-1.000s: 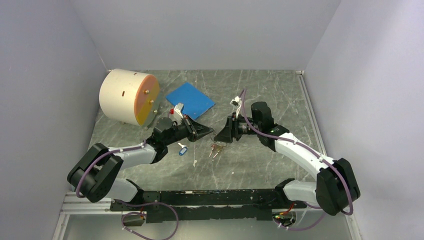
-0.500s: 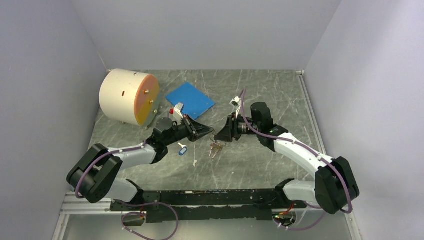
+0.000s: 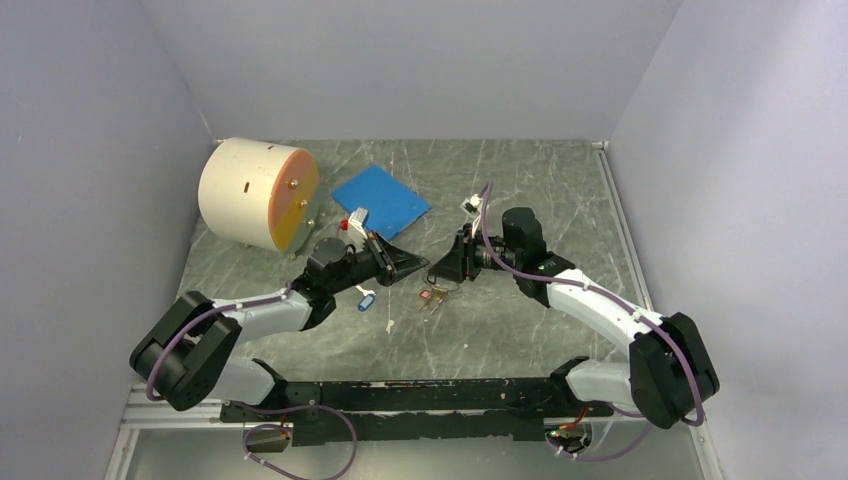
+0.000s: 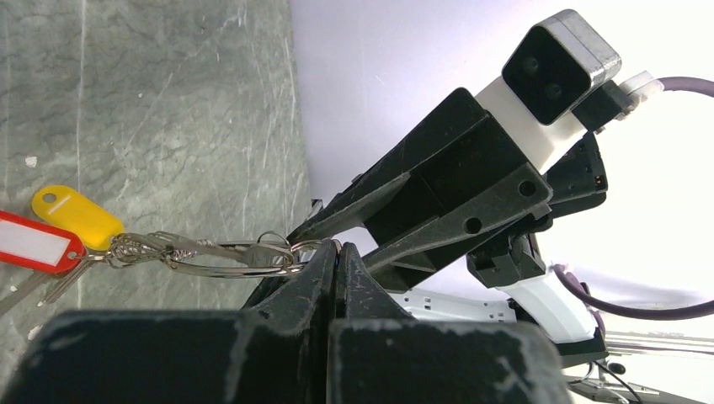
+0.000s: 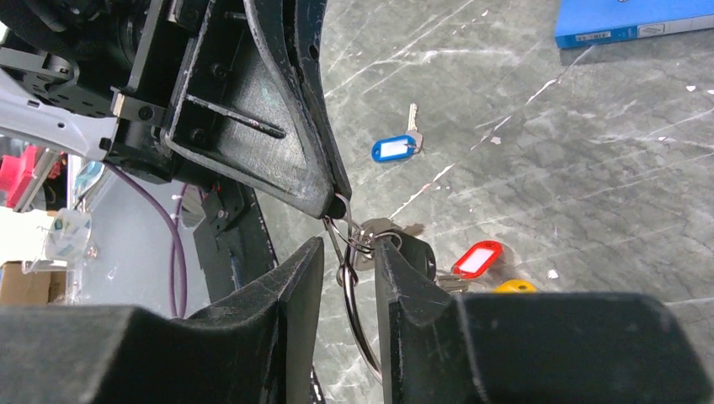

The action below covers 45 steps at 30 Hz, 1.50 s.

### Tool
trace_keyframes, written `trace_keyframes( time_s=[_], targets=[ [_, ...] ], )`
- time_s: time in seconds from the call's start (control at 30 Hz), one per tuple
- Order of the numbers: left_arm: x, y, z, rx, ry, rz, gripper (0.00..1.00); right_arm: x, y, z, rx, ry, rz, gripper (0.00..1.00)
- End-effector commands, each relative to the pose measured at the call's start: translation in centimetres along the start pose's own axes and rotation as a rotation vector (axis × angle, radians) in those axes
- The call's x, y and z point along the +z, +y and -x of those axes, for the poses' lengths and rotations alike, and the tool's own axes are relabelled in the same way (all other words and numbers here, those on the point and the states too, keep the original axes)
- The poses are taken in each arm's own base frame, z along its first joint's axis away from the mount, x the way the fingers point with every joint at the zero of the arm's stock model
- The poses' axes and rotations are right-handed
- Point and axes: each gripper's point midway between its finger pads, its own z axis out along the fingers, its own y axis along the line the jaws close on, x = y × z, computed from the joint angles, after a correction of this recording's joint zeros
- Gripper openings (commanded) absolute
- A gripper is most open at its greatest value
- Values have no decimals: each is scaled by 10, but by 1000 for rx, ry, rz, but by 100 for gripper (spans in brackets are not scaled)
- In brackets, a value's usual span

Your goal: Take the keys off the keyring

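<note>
My left gripper (image 4: 338, 247) is shut on the rim of the thin silver keyring (image 4: 227, 259) and holds it well above the table. A red tag (image 4: 34, 242), a yellow tag (image 4: 76, 215) and the keys hang from the ring to the left. My right gripper (image 5: 347, 248) is open, with the keyring (image 5: 354, 295) passing between its fingers. A black key head (image 5: 417, 252) sits against its right finger, and the red tag (image 5: 477, 257) lies beyond. From above, both grippers meet over the keys (image 3: 432, 296).
A loose key with a blue-and-white tag (image 3: 365, 298) lies on the table under the left arm. A blue square pad (image 3: 380, 200) and a large cream cylinder (image 3: 258, 193) stand at the back left. Walls close in on three sides.
My right gripper is less open than before. The key bunch has shifted a little, and the red tag now shows. The left arm has barely moved.
</note>
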Motion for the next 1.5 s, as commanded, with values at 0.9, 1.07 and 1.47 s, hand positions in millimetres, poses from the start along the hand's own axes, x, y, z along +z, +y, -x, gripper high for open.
trace_keyframes(
  time_s=[0.9, 1.07, 1.47],
  targets=[
    [-4, -19, 2, 21, -48, -33, 3, -2, 15, 7, -128, -45, 61, 31],
    [-4, -19, 1, 19, -48, -32, 3, -4, 15, 5, -137, -38, 51, 31],
    [-5, -13, 4, -11, -68, -19, 3, -24, 8, -2, -102, 27, -81, 50]
  ],
)
